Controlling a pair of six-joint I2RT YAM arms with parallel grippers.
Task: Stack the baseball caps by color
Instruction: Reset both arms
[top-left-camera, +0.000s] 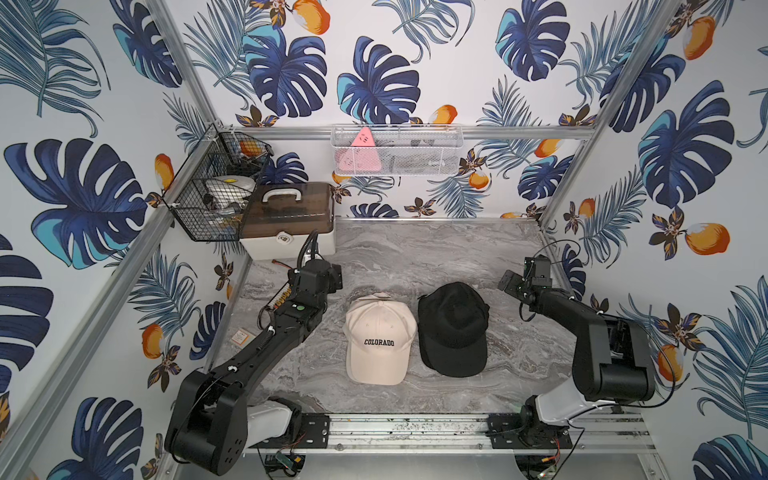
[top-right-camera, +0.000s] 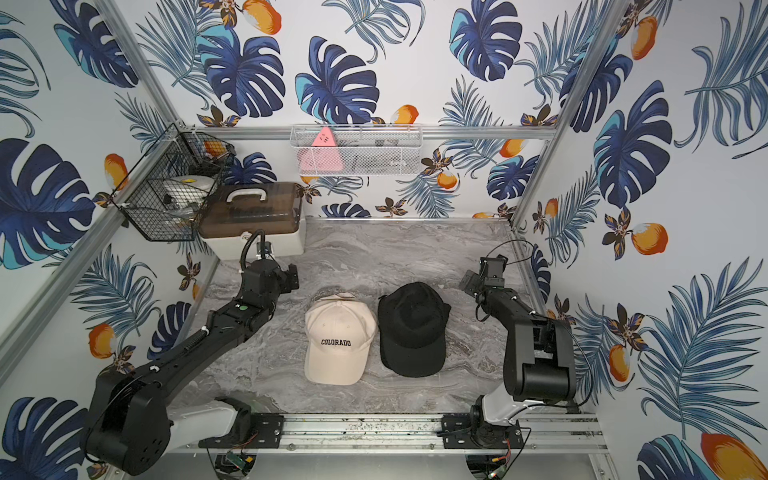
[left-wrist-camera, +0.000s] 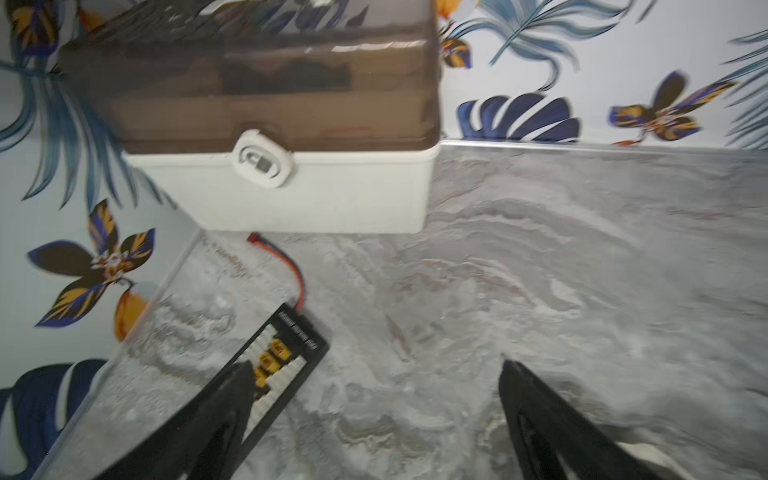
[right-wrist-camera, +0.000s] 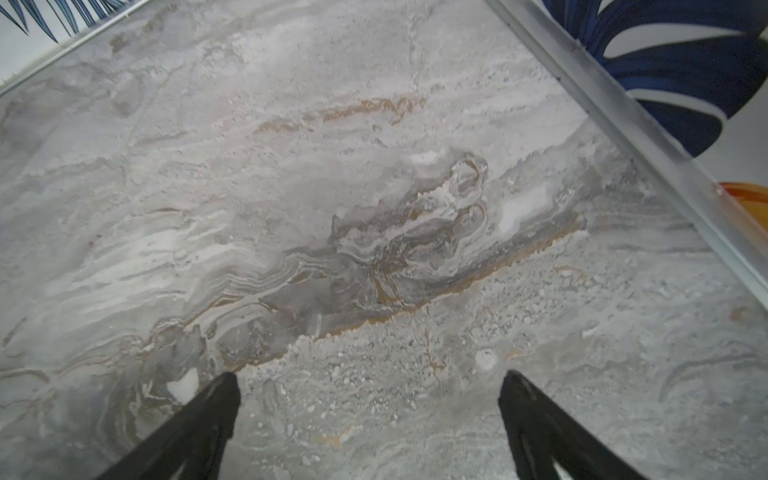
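Nearest is the aluminium rail (top-left-camera: 415, 428), which carries both arm bases. Beyond it, on the grey marble-patterned tabletop (top-left-camera: 415, 257), the caps lie side by side at the middle, close together but just apart.

The cream cap (top-left-camera: 380, 338) is to the left and bears "COLORADO" in black block letters across its front. The lettering reads upright from the rail side. The black cap (top-left-camera: 453, 328) to its right shows no writing that can be made out. Both have their brims toward the rail and their crowns away, so the long axis of each runs near to far. A sliver of cream fabric pokes out behind the cream crown. How many caps lie under either one cannot be told.

The left forearm slants past the cream cap without touching it. A small tan square (top-left-camera: 239, 336) lies by the left wall.

The left gripper (left-wrist-camera: 374, 365) is spread wide and empty above the tabletop. One of its fingers (left-wrist-camera: 232, 395) overlaps a black connector board (left-wrist-camera: 291, 353) with yellow plugs. The board's white print is too blurred to read, and a red wire (left-wrist-camera: 297, 276) leads from it toward the box.

The right gripper (right-wrist-camera: 368, 376) is likewise spread and empty, above bare marble by the right-hand wall.

Farther back in the left corner stands a white storage box (top-left-camera: 286, 220) with a smoky brown lid, a white handle and a front latch. A black wire basket (top-left-camera: 208, 195) hangs above and beside it. On the back wall is a white mesh basket (top-left-camera: 397, 151) holding a pink triangular piece (top-left-camera: 363, 139).
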